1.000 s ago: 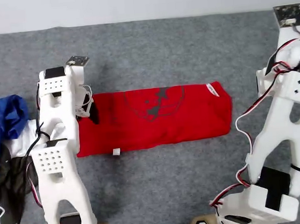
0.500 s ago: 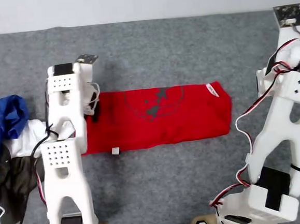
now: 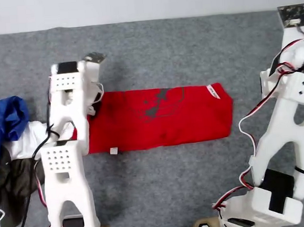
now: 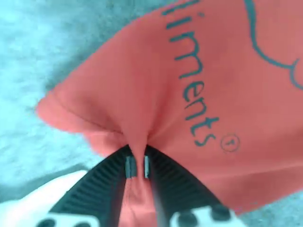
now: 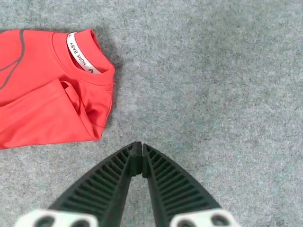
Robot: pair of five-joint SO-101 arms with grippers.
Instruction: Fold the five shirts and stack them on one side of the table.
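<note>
Red shirt [image 3: 157,118]: wrist cam shows my left gripper [image 4: 136,166] pinching its fabric, which the arm [image 3: 65,152] hides from above; right gripper [image 5: 138,161] is closed on nothing.

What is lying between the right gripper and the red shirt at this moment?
Nothing but bare grey table cover: in the right wrist view, the right gripper is apart from the red shirt.

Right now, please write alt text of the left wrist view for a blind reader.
The left gripper is shut on a pinched fold of the red shirt, which bears dark lettering; the grey table shows beside it.
</note>
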